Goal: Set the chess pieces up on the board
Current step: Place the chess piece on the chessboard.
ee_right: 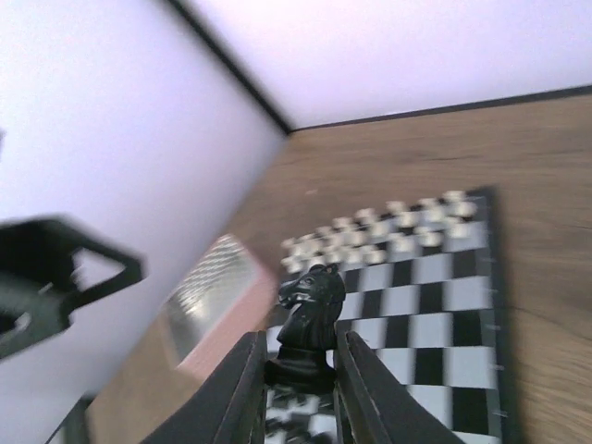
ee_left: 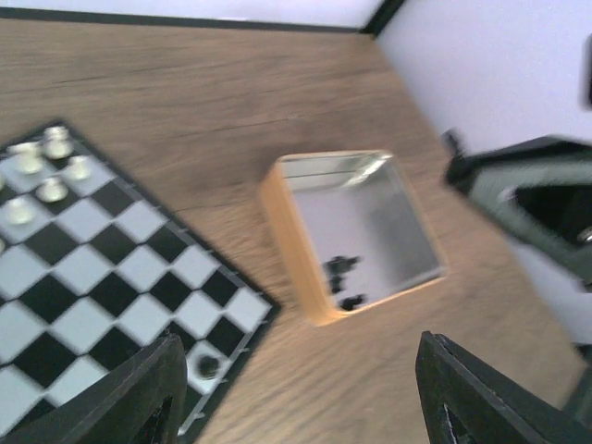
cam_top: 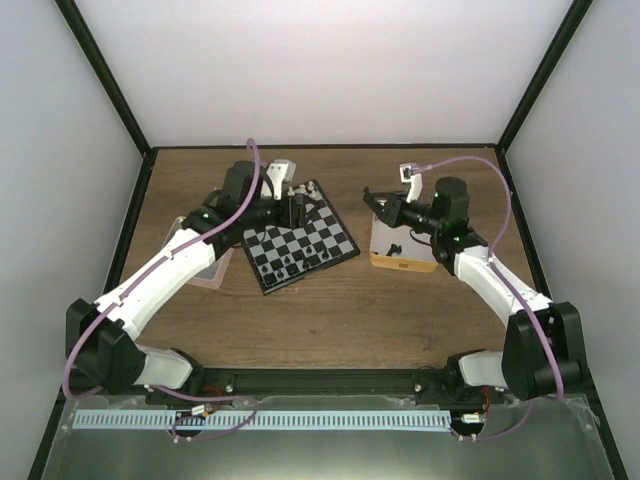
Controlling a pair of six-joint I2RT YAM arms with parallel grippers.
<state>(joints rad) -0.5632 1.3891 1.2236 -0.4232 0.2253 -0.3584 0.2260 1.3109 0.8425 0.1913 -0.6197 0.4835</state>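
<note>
**Top view.** The left end effector (cam_top: 295, 208) hangs over the far half of the board (cam_top: 318, 245), and its jaw state cannot be read from here. The white pieces (cam_top: 302, 189) stand just beyond it along the board's far edge. The right end effector (cam_top: 384, 206) hangs above the far left corner of an orange-walled tin (cam_top: 400, 262). That tin sits on the bench (cam_top: 400, 320), just right of the board. A pink tin (cam_top: 208, 270) lies under the left arm, behind its end effector.

**Left wrist view.** The left end effector (ee_left: 298, 340) is open, its two fingers (ee_left: 139, 398) wide apart with nothing between them. Ahead of it and slightly right is the orange-walled tin, with a few black pieces (ee_left: 342, 273) inside. The board lies to its left, and one lone black piece (ee_left: 205, 365) stands at the corner nearest the left finger.

**Right wrist view.** The right end effector (ee_right: 301, 356) is closed on a black knight (ee_right: 312, 310), held upright by its base. Beyond it lies the board, with the white pieces in rows at the far side. This view is blurred.
</note>
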